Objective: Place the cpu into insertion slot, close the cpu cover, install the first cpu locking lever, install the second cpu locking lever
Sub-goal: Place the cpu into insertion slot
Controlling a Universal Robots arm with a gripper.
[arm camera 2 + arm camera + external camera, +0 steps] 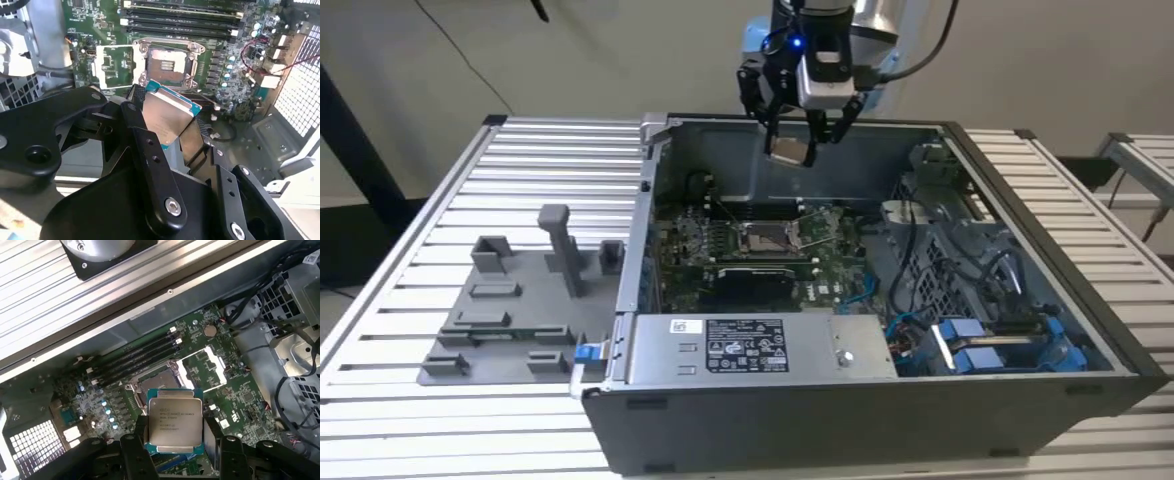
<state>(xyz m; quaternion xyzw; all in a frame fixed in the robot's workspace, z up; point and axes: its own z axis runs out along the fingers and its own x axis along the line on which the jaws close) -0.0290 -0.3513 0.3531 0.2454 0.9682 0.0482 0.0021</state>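
My gripper [793,146] hangs above the back of the open computer case [634,250], shut on the cpu [789,152]. In both wrist views the cpu [167,115] [175,420] is a silver square with green edges, pinched by its sides between the black fingers [134,122] [138,437]. The insertion slot [766,238] lies well below on the green motherboard, its dark centre bare [167,61] and partly hidden behind the cpu [160,386]. The cpu cover [112,67] [206,365] is swung open beside the slot, board showing through its window.
Memory slots [180,20] [135,360] run beside the socket. A silver power supply box [747,345] fills the case front, with blue connectors and cables [987,345] on the exterior view's right. A grey fixture plate [507,310] sits on the slatted table at the exterior view's left.
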